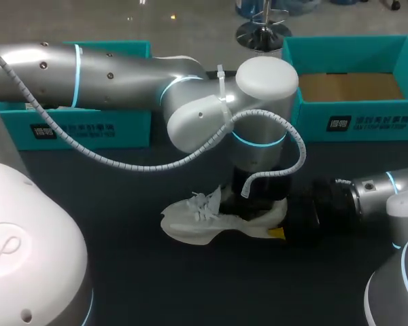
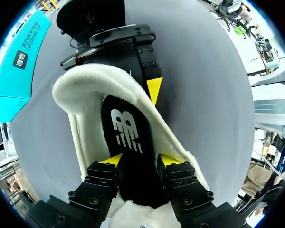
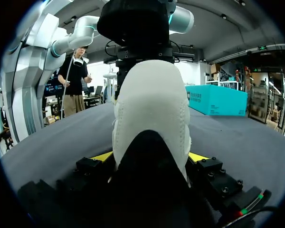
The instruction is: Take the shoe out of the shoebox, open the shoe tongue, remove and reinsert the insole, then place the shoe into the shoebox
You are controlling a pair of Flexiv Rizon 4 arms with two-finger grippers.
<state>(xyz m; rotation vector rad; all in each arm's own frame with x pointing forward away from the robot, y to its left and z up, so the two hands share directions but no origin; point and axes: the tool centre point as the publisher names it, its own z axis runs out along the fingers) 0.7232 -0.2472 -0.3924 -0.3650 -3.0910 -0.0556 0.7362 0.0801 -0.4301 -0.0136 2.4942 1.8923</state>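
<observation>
The shoe (image 1: 211, 221) lies on the table (image 1: 122, 272), its heel clamped from both sides by the right gripper (image 3: 151, 156). The left gripper (image 2: 138, 164) stands down inside it, fingers pinched on the black insole (image 2: 126, 133), which runs straight ahead of them toward the heel.

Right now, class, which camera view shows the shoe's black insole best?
The left wrist view: it looks straight into the shoe at the insole. In the head view my left arm hides the opening; the right wrist view shows only the heel.
</observation>
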